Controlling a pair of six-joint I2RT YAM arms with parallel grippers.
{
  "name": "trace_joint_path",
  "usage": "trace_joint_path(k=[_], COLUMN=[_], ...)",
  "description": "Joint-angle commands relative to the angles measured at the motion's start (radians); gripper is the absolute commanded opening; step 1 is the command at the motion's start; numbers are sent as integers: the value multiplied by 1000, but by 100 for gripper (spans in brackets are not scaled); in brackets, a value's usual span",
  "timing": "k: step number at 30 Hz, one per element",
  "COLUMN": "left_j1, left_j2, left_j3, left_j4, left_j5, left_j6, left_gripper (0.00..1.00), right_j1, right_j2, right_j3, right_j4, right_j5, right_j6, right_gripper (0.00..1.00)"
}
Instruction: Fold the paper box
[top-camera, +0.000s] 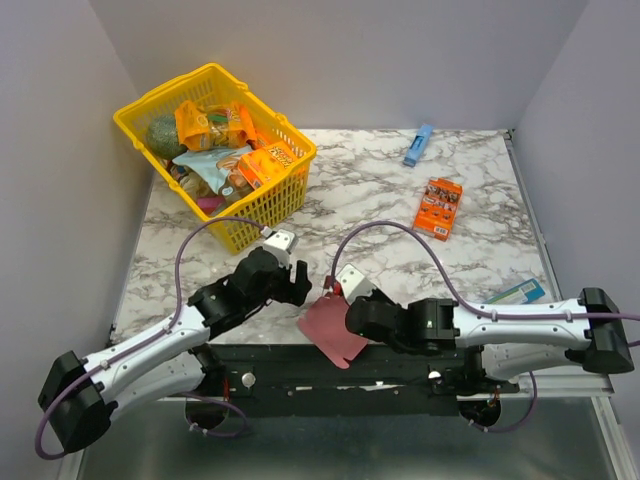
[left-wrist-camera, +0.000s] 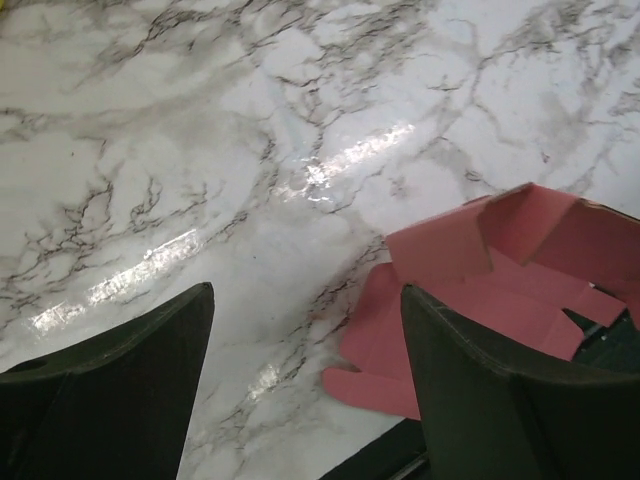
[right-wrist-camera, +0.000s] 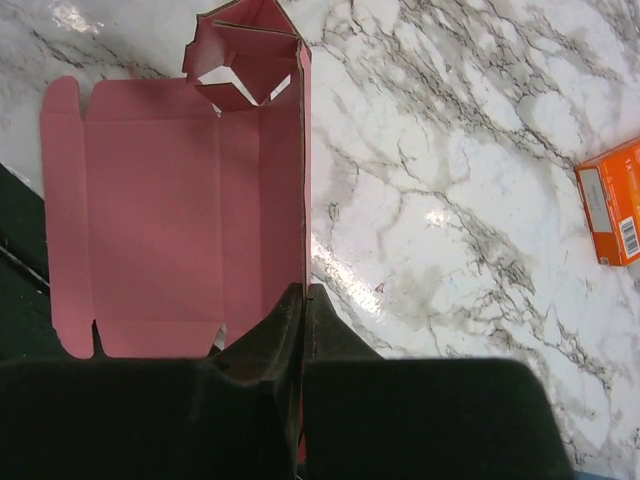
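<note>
Marble-patterned bench (top-camera: 400, 190) carries everything. A yellow shopping basket (top-camera: 272, 205) of packets stands well beyond the left fingers (left-wrist-camera: 130, 390), out of the way of the work.

The pink paper box (right-wrist-camera: 170, 220) lies opened out as a creased sheet. Most of it is flat to one side of the right fingers (right-wrist-camera: 295, 310), and its near corner hangs over the bench's front edge above the dark base plate. One long side panel stands upright. The right fingers are closed on the near end of that panel, pinching the thin card edge-on. I judge this hold is meant to keep the wall raised along its crease while the rest is worked. The end flaps beyond those fingers are partly lifted, not yet tucked.

The left fingers are spread wide with nothing between them, only bare marble below. The pink sheet sits just outside one of them and is partly hidden behind it. They look placed to come in from the opposite side and push up a flap.

An orange snack box (top-camera: 438, 208) lies well apart from the right fingers, and a slim blue box (top-camera: 418, 145) farther still.
</note>
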Motion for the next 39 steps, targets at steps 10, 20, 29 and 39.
trace_joint_path(k=[10,20,29,39], left_j1=[128,139,139,139], left_j2=[205,372,382,463], left_j3=[-104,-136,-208,-183], left_j4=[388,595,729,801], left_j5=[101,336,381,460], left_j6=[45,136,148,160], left_gripper=[74,64,62,54], right_j1=[-15,-40,-41,-41], right_j2=[236,319,339,370], right_j3=[-1,4,8,37], right_j4=[105,96,74,62], right_j5=[56,30,15,27], right_j6=[6,-2,6,-11], right_gripper=[6,5,5,4])
